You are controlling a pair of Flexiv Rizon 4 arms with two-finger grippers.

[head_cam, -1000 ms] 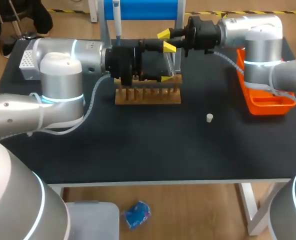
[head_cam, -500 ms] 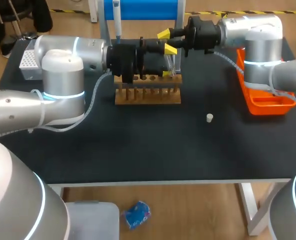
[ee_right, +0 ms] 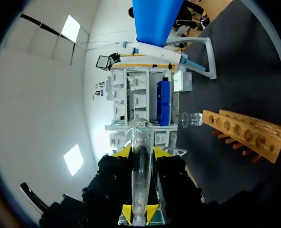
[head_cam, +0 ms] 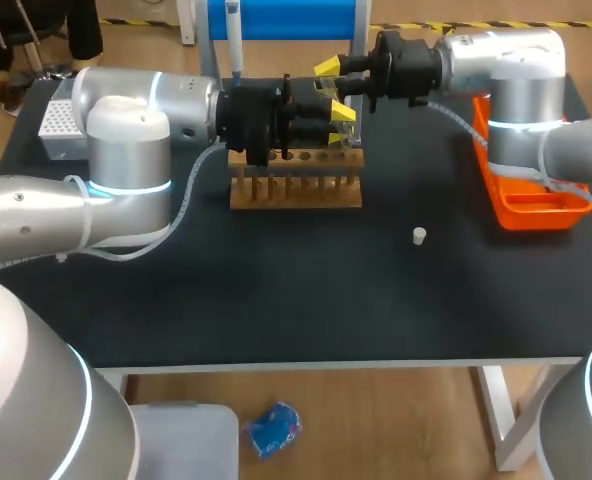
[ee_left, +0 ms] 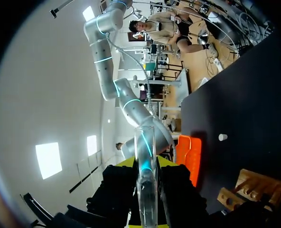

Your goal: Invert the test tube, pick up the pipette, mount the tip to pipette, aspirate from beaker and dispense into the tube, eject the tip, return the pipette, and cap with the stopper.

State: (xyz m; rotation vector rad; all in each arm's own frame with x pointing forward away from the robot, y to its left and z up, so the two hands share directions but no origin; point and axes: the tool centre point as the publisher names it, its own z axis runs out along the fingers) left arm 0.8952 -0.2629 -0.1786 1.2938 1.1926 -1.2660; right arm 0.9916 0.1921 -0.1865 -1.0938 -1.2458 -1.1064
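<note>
Test tube point(ee_left: 145, 180): slender clear glass.

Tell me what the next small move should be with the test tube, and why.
Probably open the right hand and ease it back. Each wrist view shows the test tube clamped in its own hand, above the wooden rack. Releasing should leave it with the left hand and free the right for the pipette hanging behind.
</note>
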